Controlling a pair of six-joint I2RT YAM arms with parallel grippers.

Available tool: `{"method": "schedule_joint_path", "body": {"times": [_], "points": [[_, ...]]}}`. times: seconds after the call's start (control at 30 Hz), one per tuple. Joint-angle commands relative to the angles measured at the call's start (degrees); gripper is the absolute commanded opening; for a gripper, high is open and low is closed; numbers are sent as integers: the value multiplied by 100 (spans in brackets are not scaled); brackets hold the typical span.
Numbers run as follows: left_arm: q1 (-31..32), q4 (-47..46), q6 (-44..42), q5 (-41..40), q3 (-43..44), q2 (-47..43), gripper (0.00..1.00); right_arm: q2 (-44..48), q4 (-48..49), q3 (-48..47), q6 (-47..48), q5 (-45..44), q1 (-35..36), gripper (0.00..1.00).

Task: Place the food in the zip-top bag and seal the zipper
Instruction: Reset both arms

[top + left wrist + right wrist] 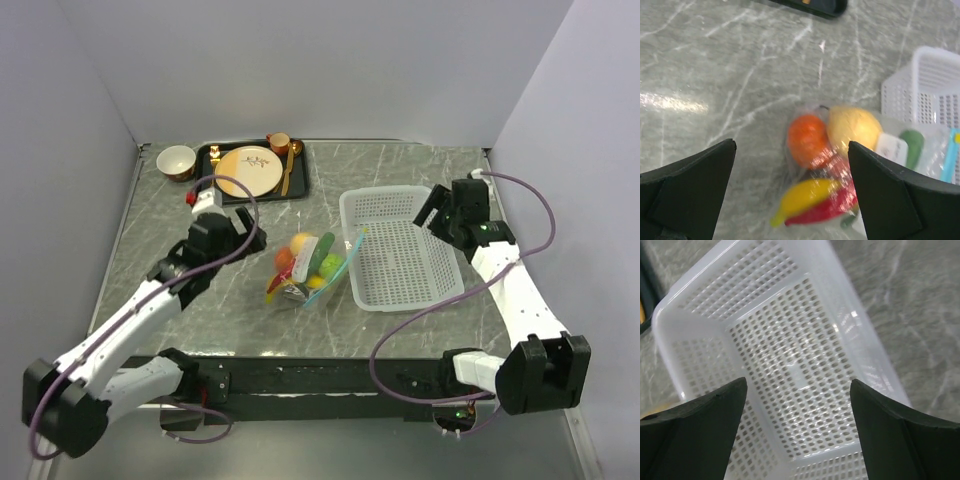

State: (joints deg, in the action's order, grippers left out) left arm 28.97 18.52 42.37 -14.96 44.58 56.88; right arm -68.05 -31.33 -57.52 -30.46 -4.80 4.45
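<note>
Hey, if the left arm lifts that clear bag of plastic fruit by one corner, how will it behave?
Probably floppy: the zip-top bag is thin crinkled film, so it should sag. The banana and tomato inside look loose and may shift. Its teal zipper looks closed, so tipping shouldn't spill them.

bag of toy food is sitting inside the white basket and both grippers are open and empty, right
No. The top view shows the bag lying on the table beside the white basket, not inside it. The left gripper and right gripper are indeed open and empty.
</note>
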Motion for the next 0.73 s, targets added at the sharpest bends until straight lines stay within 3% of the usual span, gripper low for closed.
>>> {"method": "schedule_joint_path", "body": {"times": [0.0,0.1,0.23,0.53,0.7], "points": [[-384,-472,-404,620,385,113,99,275,188,241,338,-320,-418,95],[-392,-735,-649,223,271,-256,99,319,477,381,374,-583,-664,96],[-392,-859,-765,326,78,-459,99,529,892,653,269,-759,-717,96],[-392,-877,-449,336,-345,-696,100,2418,2016,2058,75,-1181,-708,100],[-270,-560,-580,-460,-72,-669,100,2859,2543,2674,75,-1418,-708,100]]}}
